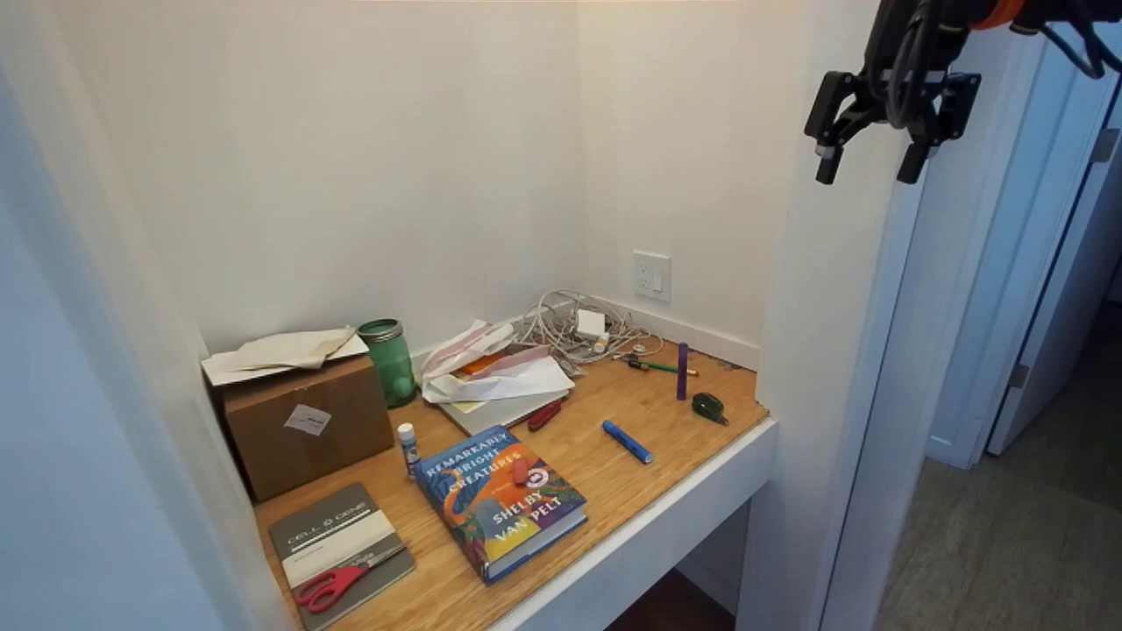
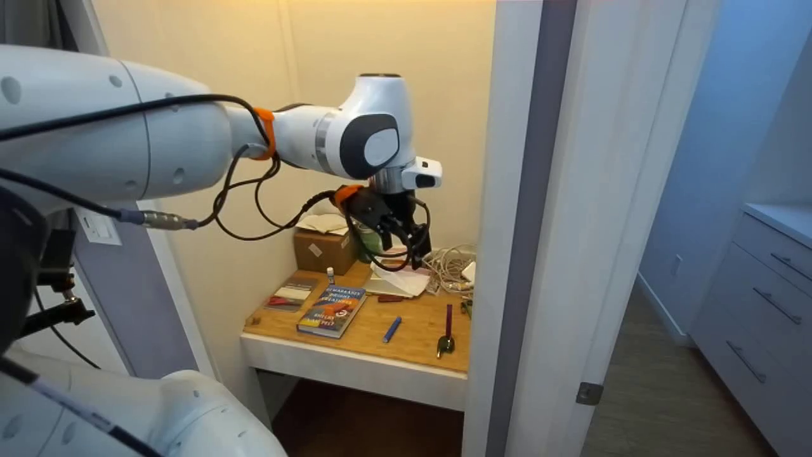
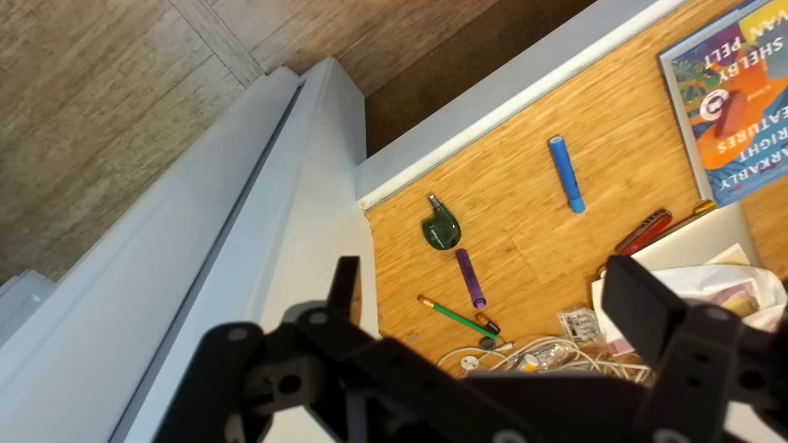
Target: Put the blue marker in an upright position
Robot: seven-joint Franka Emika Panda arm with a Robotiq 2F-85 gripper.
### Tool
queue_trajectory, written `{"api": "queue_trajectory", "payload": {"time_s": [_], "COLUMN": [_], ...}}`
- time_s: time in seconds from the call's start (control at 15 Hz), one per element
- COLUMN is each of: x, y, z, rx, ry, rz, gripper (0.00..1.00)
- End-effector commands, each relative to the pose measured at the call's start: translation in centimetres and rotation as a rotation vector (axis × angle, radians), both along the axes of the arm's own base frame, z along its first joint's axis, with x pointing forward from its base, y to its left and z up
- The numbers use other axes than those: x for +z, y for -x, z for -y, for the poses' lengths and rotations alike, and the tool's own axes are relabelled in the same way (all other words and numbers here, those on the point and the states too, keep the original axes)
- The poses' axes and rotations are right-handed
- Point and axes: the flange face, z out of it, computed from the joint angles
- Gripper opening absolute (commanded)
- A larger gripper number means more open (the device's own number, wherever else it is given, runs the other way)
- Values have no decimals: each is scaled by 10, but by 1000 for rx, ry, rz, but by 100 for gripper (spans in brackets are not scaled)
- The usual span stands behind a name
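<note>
The blue marker lies flat on the wooden desk, in both exterior views (image 1: pixel 628 442) (image 2: pixel 392 329) and in the wrist view (image 3: pixel 566 175). It lies between the blue-covered book and a purple marker, close to the desk's front edge. My gripper is open and empty, high above the desk, in both exterior views (image 1: pixel 869 166) (image 2: pixel 403 251). In the wrist view the two fingers of the gripper (image 3: pixel 486 289) are wide apart with nothing between them. The blue marker shows beyond the fingertips there, apart from them.
The purple marker (image 1: pixel 682 372) stands upright beside a dark green tape dispenser (image 1: pixel 708 407). The book (image 1: pixel 500 499), a red pocket knife (image 1: pixel 544 415), papers (image 1: pixel 517 377) and cables (image 1: pixel 561 324) lie around. Walls enclose the desk; a white door post (image 2: pixel 517 228) stands at its side.
</note>
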Motion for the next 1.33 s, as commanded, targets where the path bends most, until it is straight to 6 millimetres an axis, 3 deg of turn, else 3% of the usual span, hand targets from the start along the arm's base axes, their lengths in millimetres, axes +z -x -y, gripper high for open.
{"api": "queue_trajectory", "payload": {"time_s": [0.0,0.2,0.47,0.73,0.93,1.0,1.27], "x": [-3,-17,-52,-80,-88,-87,-96], "y": [-9,-28,-43,-73,-99,-75,-98], "z": [-14,-74,-162,-220,-253,-233,-251], "rx": [37,186,323,329,335,345,349], "ry": [14,17,69,173,235,203,212], "rz": [-17,-58,-172,-266,-288,-261,-285], "gripper": [100,100,100,100,100,100,100]}}
